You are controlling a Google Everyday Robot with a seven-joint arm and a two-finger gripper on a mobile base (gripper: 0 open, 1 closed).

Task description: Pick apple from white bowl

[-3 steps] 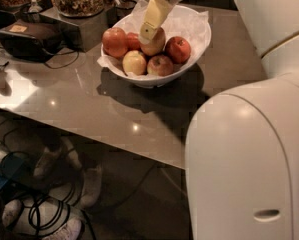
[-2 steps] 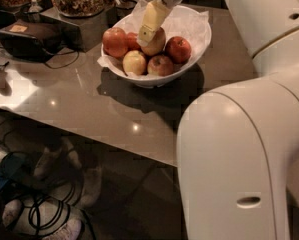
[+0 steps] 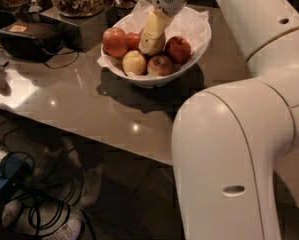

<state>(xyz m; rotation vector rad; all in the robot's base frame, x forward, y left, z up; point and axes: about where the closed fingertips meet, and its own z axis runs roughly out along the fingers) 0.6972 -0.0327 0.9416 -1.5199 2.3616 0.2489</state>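
Gripper (image 3: 151,42) sits down inside the wide, glossy white bowl (image 3: 156,79), right on what I take to be the round yellow-green apple with orange-red blush (image 3: 161,45), mid-bowl just left of the deep red apple (image 3: 178,49); can't tell how far it's open or whether it has a hold. To grab well: centre on the apple's widest part, close firmly, lift straight up clear of the neighbours. The apple is mostly hidden, and the skin that shows looks smooth and dull.

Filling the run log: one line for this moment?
tool: low in bowl, among apples | big apple: middle of bowl, not lifted
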